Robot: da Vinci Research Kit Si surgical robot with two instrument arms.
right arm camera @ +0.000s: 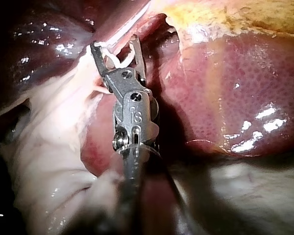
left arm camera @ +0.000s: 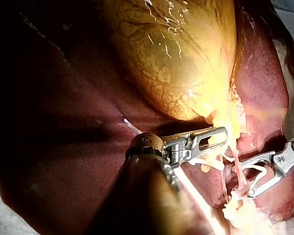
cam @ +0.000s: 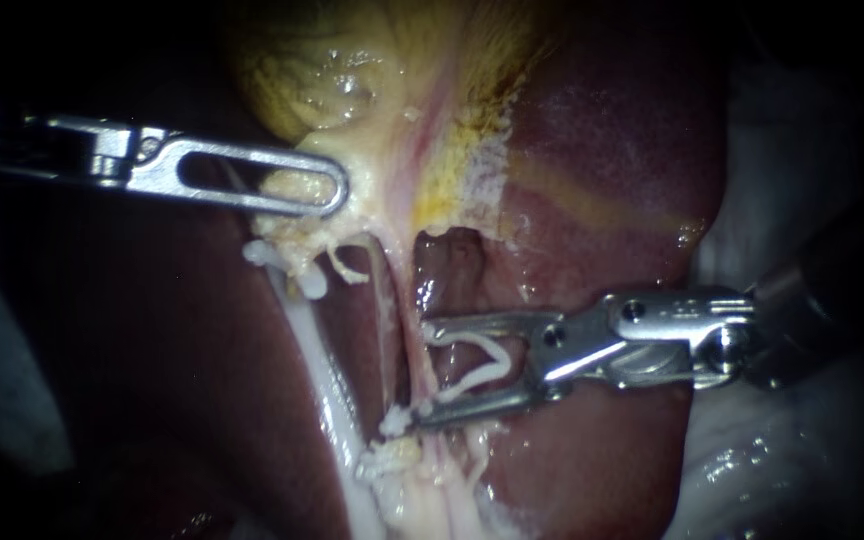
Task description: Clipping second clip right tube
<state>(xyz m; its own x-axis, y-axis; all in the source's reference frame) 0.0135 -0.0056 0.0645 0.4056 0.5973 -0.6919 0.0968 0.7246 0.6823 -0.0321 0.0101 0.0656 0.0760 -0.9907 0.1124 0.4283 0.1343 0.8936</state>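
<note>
**Endoscope view.** The left instrument (cam: 332, 190) enters from the left, its jaws clamped on the gallbladder (cam: 352, 80) neck. The right instrument (cam: 422, 374) carries a white clip (cam: 504, 358) seated between its spread jaws, both touching it. The jaw tips lie at the right tube (cam: 404, 285), beside the liver (cam: 602, 150). Whether they straddle the tube cannot be told.
</note>
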